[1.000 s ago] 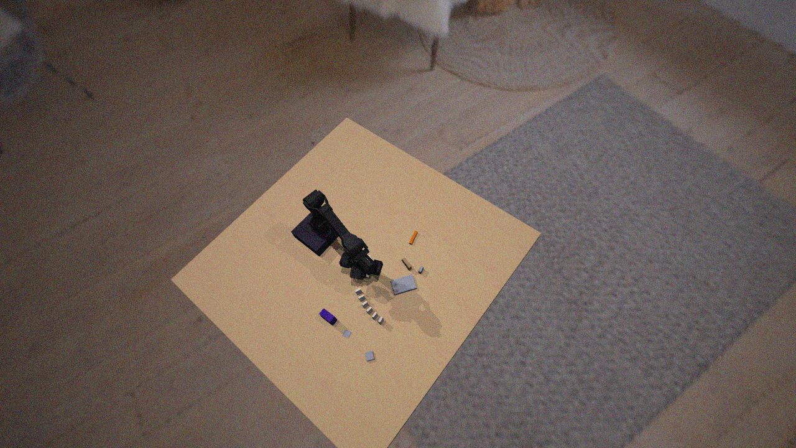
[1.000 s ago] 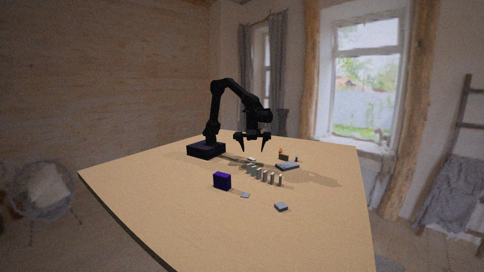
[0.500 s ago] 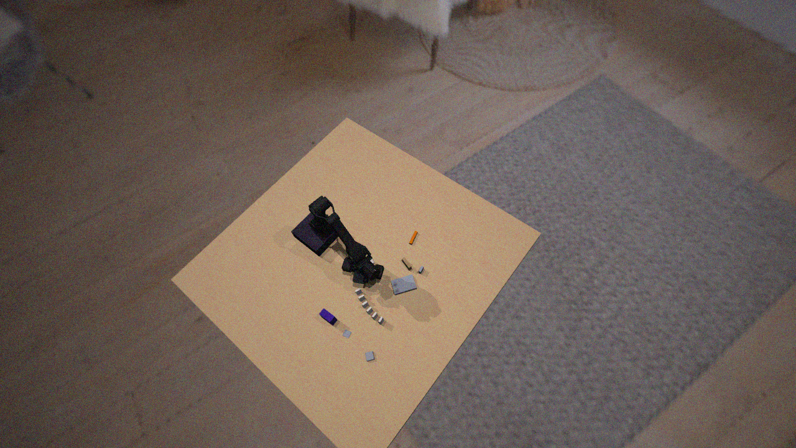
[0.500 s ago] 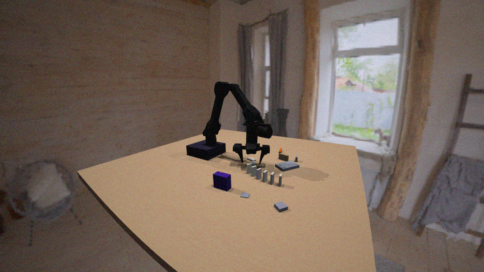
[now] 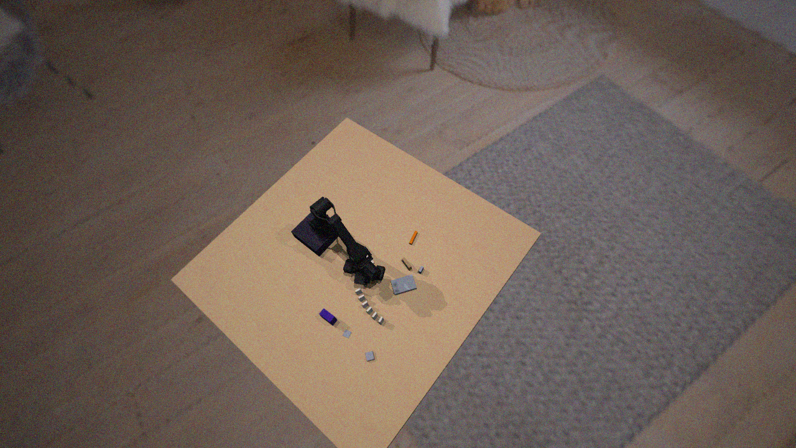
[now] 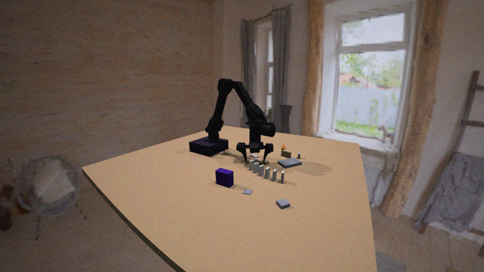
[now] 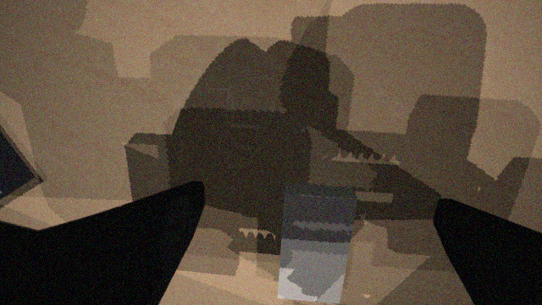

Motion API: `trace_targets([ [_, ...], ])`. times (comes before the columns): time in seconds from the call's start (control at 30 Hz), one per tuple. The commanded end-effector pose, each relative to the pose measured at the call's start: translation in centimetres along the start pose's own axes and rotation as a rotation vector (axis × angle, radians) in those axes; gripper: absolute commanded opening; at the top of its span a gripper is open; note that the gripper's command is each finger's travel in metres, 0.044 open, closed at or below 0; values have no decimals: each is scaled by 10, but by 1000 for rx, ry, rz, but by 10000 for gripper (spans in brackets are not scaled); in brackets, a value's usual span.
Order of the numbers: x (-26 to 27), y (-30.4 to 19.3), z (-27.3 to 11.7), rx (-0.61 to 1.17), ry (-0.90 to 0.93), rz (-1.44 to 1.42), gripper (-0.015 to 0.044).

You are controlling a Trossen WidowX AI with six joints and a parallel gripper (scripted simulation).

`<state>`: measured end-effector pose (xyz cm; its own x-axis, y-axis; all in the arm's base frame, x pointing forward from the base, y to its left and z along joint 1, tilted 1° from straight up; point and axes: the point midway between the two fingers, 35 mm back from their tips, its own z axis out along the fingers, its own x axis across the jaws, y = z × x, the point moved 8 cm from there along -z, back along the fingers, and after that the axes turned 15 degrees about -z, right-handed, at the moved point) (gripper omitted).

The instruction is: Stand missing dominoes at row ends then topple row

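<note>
Reaching for a missing domino, with building apparently at its start.
In the top view, shows six standing in the row (image 5: 364, 304) (image 6: 267, 173) at six o'clock from the fingers (image 5: 370, 276) (image 6: 255, 162), spread wide around nothing gripped; in the wrist view, shows a loose domino (image 6: 255, 159) (image 7: 315, 250) lying towards six o'clock. Leaves placing, releasing and the final push.

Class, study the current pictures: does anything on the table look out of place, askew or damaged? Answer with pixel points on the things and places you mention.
Nothing looks damaged. The odd one out is a flat white domino (image 6: 254, 155) lying down behind the curved row of upright white dominoes (image 5: 369, 309) (image 6: 267, 172); it looks out of place because the row's dominoes all stand.
</note>
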<state>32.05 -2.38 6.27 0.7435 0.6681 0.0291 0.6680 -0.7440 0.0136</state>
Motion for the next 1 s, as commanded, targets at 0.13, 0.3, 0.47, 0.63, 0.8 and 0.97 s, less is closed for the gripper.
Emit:
trace_targets([
  [0.13, 0, 0, 1, -1, -1, 3, 309],
  [0.3, 0, 0, 1, -1, -1, 3, 177],
  [0.47, 0, 0, 1, -1, -1, 3, 107],
  [0.63, 0, 0, 1, -1, -1, 3, 107],
  [0.8, -1, 0, -16, -2, -1, 3, 107],
  [0.97, -5, 2, -76, -2, -1, 3, 107],
])
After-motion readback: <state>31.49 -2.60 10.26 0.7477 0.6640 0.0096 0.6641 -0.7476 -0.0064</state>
